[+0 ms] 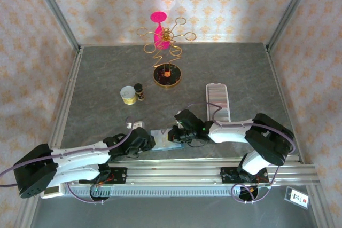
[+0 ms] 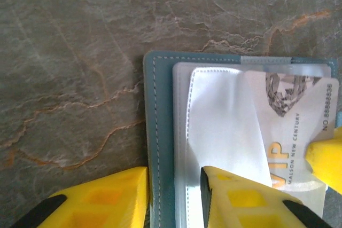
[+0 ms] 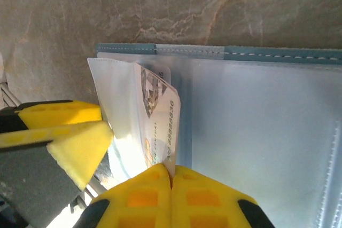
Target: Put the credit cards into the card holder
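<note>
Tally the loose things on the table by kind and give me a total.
credit card: 1
card holder: 1
pink vase-like item: 1
pale tray: 1
gold wire stand: 1
small pale cup: 1
small dark bottle: 1
small pale item by the left arm, kind unclear: 1
Total: 8

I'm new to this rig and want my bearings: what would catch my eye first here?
The gold wire stand at the far middle of the table stands out. At the front edge lies an open teal card holder, where the right gripper, jaws shut, pinches a white VIP card at its clear sleeve.
</note>
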You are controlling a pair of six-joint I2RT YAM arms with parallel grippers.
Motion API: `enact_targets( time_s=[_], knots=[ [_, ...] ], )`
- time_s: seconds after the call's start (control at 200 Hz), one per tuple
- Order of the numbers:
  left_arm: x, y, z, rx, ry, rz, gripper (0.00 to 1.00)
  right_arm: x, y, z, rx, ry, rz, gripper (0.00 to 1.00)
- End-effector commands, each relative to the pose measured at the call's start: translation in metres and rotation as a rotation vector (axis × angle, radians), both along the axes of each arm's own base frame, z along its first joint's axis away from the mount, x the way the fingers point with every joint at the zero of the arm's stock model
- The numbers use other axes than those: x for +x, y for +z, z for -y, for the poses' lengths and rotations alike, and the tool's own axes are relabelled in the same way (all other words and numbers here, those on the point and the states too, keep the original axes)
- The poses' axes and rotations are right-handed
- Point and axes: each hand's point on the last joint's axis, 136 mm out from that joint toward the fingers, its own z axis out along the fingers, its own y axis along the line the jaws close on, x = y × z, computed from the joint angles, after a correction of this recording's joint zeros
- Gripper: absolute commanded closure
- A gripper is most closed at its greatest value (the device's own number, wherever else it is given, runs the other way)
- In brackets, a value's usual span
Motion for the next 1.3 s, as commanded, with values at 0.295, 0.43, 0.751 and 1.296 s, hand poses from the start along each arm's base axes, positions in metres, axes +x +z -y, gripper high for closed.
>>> enact_targets(
  time_s=[0.295,0.43,0.751,1.296],
  knots=[
    [-0.004,-0.014,-0.016,0.055,0.047,-0.020,0.78,-0.008,-0.009,0.027,-0.063,-0.028,-0.059,1.00],
    [-0.004,-0.015,-0.014,0.053,0.039,-0.024,0.81,-0.010,-0.010,0.020,-0.029,-0.017,-0.076,1.00],
    [-0.006,-0.021,-0.013,0.063,0.026,-0.042,0.92,-0.009,-0.011,0.011,-0.017,-0.001,-0.082,1.00],
    [-0.008,-0.020,-0.010,0.046,0.018,-0.047,0.93,-0.004,-0.004,-0.006,0.039,-0.015,-0.062,1.00]
  ],
)
